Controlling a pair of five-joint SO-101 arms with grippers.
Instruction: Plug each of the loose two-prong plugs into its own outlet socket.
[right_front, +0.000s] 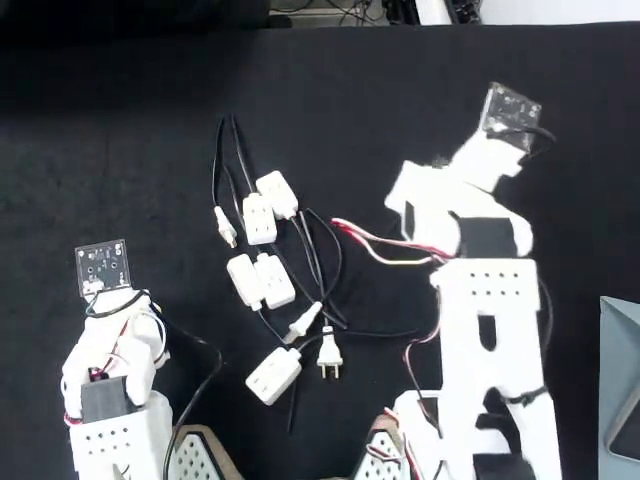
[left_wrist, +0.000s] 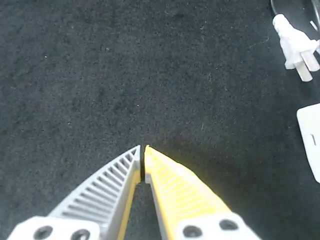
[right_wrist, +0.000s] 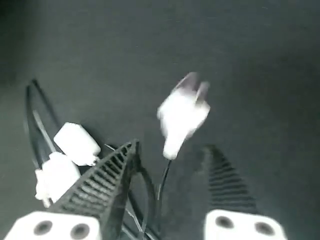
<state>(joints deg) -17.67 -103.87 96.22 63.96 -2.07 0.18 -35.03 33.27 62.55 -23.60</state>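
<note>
With the left gripper (left_wrist: 144, 148) pressed together over the black felt-covered table (left_wrist: 100, 75), the spread right gripper (right_wrist: 172, 148) should probably straddle the white two-prong plug (right_wrist: 182, 112) lying just ahead, pinching its body squarely, behind the prongs.

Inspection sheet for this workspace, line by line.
Surface: black cloth over the table.
Job's things: white sockets grouped mid-table; at least four loose plugs, none inserted.
Clutter: nothing seen.
Grippers: left gripper shut, empty; right gripper open, a blurred white plug beyond its tips.
Cables: black cords tangled among the sockets; red and white wires running to an arm.
Surroundings: grey object at the table's edge.
</note>
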